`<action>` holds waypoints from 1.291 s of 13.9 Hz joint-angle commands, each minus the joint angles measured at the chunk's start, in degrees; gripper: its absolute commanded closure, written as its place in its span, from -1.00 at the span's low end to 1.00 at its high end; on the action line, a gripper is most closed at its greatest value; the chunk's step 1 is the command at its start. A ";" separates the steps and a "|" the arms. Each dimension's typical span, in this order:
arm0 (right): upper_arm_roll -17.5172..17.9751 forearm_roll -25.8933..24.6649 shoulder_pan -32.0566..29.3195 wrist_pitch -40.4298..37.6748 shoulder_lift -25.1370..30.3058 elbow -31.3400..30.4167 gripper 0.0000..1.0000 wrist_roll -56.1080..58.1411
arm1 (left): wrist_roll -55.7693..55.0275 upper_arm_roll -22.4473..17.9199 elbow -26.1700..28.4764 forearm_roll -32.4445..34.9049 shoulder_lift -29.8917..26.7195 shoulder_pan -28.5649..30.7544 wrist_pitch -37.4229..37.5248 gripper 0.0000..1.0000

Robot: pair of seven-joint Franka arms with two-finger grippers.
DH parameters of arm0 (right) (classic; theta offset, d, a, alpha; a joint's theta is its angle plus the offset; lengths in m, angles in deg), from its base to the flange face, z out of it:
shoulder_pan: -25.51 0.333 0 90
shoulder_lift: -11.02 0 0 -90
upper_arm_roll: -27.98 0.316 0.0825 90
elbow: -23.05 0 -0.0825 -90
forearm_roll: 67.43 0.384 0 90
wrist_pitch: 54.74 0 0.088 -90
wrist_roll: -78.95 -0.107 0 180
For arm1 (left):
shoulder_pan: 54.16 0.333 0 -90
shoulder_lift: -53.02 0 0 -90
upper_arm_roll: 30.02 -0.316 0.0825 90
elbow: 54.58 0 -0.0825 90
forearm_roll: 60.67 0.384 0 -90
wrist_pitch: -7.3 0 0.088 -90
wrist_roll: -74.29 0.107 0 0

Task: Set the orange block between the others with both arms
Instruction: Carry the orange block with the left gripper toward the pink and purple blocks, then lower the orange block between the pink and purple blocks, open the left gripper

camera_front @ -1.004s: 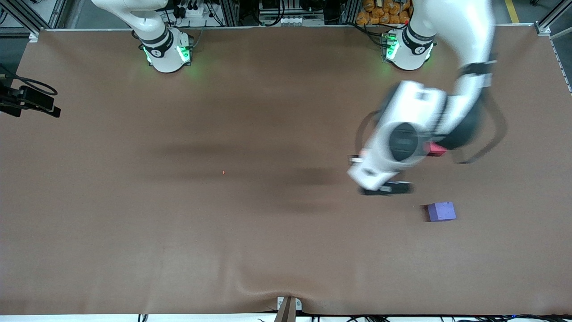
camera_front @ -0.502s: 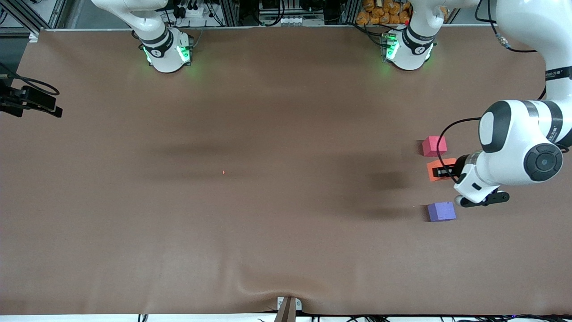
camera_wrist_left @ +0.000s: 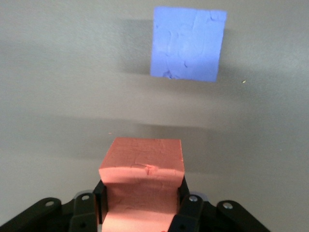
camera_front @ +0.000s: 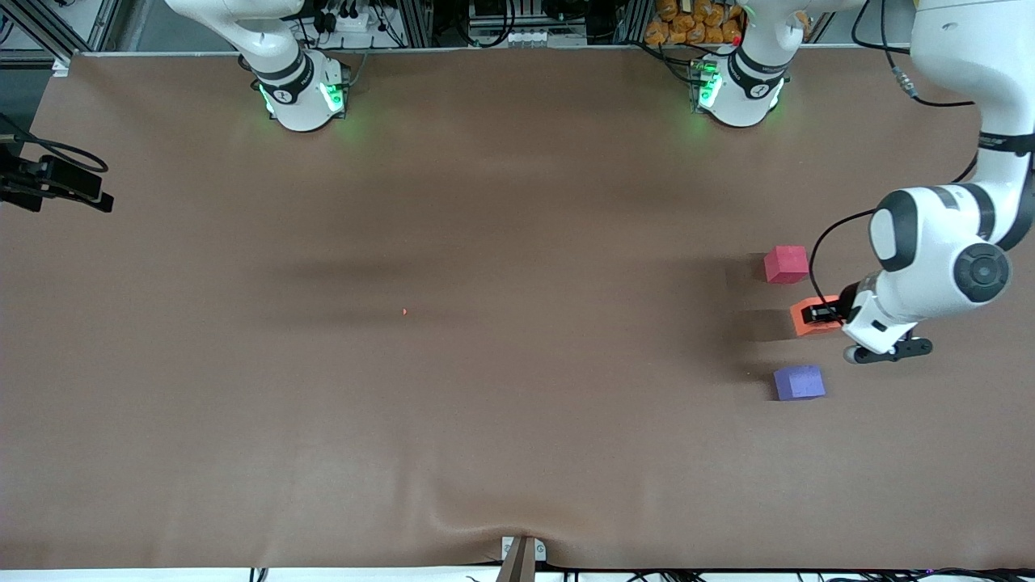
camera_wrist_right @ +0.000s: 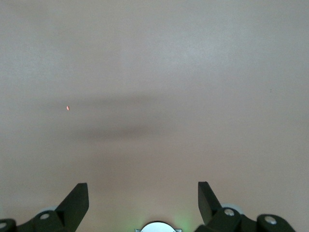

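The orange block (camera_front: 810, 318) is clamped in my left gripper (camera_front: 821, 314), which is shut on it and hangs over the table between the others. Its shadow lies on the mat beside it. The pinkish-red cube (camera_front: 786, 264) sits farther from the front camera, and the purple-blue cube (camera_front: 799, 382) sits nearer. In the left wrist view the orange block (camera_wrist_left: 142, 166) fills the gap between the fingers (camera_wrist_left: 187, 212), with the purple-blue cube (camera_wrist_left: 188, 43) past it. My right gripper (camera_wrist_right: 141, 189) is open over bare mat and shows at the left edge of the front view.
A tiny orange speck (camera_front: 404, 311) lies mid-table and also shows as a speck (camera_wrist_right: 67, 108) in the right wrist view. My black right gripper (camera_front: 57, 184) juts in at the right arm's end. The brown mat (camera_front: 517, 453) bulges near a bracket (camera_front: 521, 554).
My left arm swung from nearer mid-table toward its own end of the table, bringing the orange block between the two cubes. The right gripper stayed as it was.
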 commanded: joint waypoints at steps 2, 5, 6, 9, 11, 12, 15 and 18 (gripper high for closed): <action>-0.26 -0.32 0.64 0.52 0.82 -0.64 -1.00 -1.09 | -0.31 0.55 0.41 1.21 1.94 0.10 -4.24 1.00; -0.26 -0.32 0.64 0.53 0.74 -0.64 -1.00 -1.09 | 4.24 0.55 -0.11 1.21 3.35 0.36 -4.51 1.00; -0.26 -0.32 0.64 0.53 0.74 -0.64 -1.00 -1.09 | 4.43 0.55 -0.37 1.12 3.88 0.36 -4.51 1.00; -0.26 -0.41 0.64 0.53 0.74 -0.64 -1.00 -1.09 | 4.96 0.55 -0.55 1.21 4.94 -0.77 -4.60 1.00; -0.26 -0.84 0.64 0.88 0.65 -0.55 -1.00 -1.00 | 5.31 0.55 -1.34 1.29 6.25 -0.87 -4.51 1.00; -0.26 -0.85 0.64 0.88 0.74 -0.55 -1.00 -1.00 | 5.49 0.55 -1.52 1.30 6.61 -0.87 -4.51 1.00; -0.26 -1.02 0.64 0.62 0.65 -0.55 -1.00 -1.00 | 6.10 0.46 -1.52 1.38 6.96 -0.78 -4.51 1.00; -0.35 -1.20 0.64 0.44 0.65 -0.64 -1.00 -1.00 | 7.24 0.46 -1.61 1.38 6.87 -0.60 -4.51 1.00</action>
